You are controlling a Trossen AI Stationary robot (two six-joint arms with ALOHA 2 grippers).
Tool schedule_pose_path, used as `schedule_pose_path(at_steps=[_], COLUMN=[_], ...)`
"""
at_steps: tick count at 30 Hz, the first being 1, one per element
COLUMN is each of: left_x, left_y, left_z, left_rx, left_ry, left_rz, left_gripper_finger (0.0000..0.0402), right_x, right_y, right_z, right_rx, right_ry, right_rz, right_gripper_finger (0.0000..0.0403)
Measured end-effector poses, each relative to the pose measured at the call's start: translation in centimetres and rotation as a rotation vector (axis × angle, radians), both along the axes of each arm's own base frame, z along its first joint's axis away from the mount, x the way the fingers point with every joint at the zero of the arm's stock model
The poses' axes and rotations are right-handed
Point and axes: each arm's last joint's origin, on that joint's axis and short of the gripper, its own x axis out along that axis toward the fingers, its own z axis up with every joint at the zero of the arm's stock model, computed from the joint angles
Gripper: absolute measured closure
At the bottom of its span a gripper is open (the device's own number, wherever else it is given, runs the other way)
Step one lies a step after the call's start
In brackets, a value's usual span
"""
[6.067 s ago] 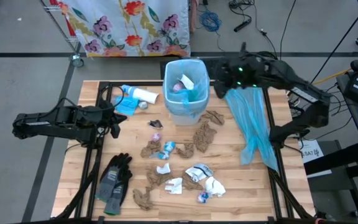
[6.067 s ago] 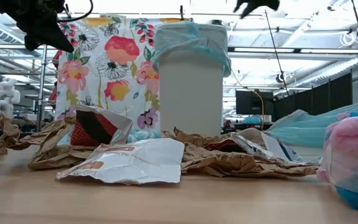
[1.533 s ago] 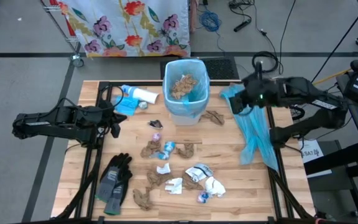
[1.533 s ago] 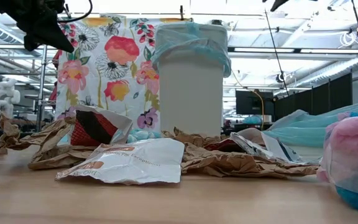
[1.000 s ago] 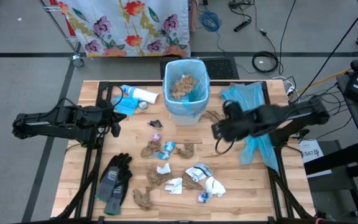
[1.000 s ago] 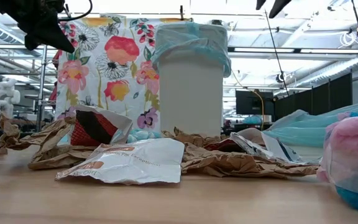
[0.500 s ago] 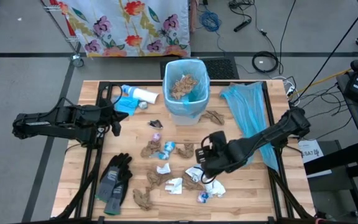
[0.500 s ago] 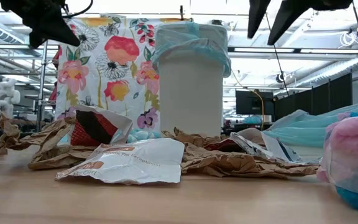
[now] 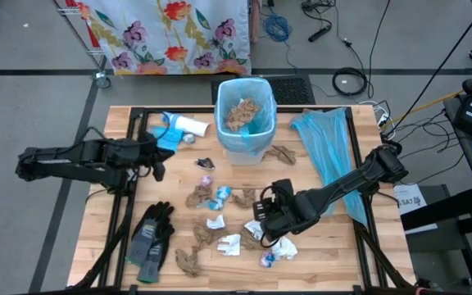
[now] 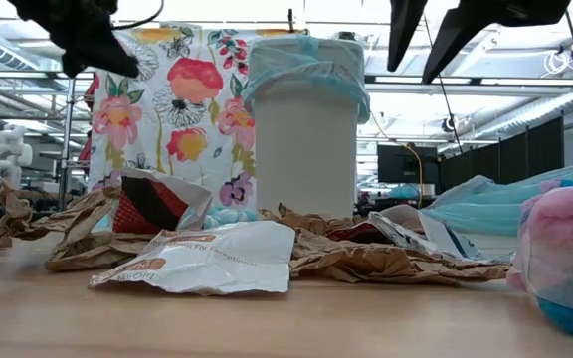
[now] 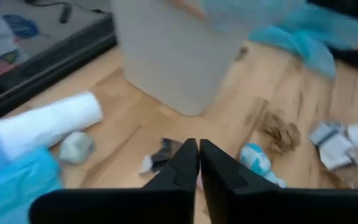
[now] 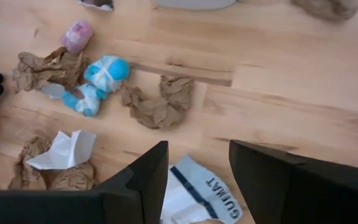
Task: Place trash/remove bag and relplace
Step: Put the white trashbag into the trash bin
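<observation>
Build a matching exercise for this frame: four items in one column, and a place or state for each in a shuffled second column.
Items
1. white bin with light blue liner
2. dark grey gloves
3. loose light blue plastic bag
4. right gripper

Places or states
A. spread flat along the table's right side
B. open, above a white printed wrapper
C. near the table's front left corner
D. at the table's back edge, brown paper inside

Pairs: 1-D, 2-C, 3-A, 4-B

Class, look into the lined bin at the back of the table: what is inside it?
Inside the bin, crumpled brown paper wads lie on top against the blue liner. Whatever sits beneath the wads is covered, so it cannot be seen.
</observation>
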Motion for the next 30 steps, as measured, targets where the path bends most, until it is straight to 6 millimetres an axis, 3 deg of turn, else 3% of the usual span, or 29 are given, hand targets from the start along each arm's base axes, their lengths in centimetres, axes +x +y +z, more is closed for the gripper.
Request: schedule_pose_path(at_steps=[9,12,17,21,30], left_x=[3.0,3.5,4.3,5.0,5.8], left_y=[-0.1,0.0,0.3,2.0,8.2], left_z=[-0.2,-0.2,-0.5,-1.9,-4.9], left_rx=[-0.003,0.055,-0.070,-0.153,-0.239], left_ry=[0.083,0.084,0.056,0.148,0.300], left_rz=[-0.070,-0.060,-0.017,0.075,0.244], left_gripper_finger=[0.0278,0.0263,0.0261,0.0261,0.0261], right_x=[-0.3,-0.6,-1.5,-2.1,-2.3], right_y=[-0.2,-0.3,-0.6,-0.8,-0.9], right_z=[0.0,0.0,0.1,0.3,0.6], right_rx=[-0.023,-0.039,-0.016,-0.035,-0.058], right_ry=[0.034,0.067,0.176,0.244,0.288], right_rz=[0.010,0.018,0.023,0.056,0.167], right_gripper_finger=[0.0241,0.0241,0.0241,0.0241,0.0241])
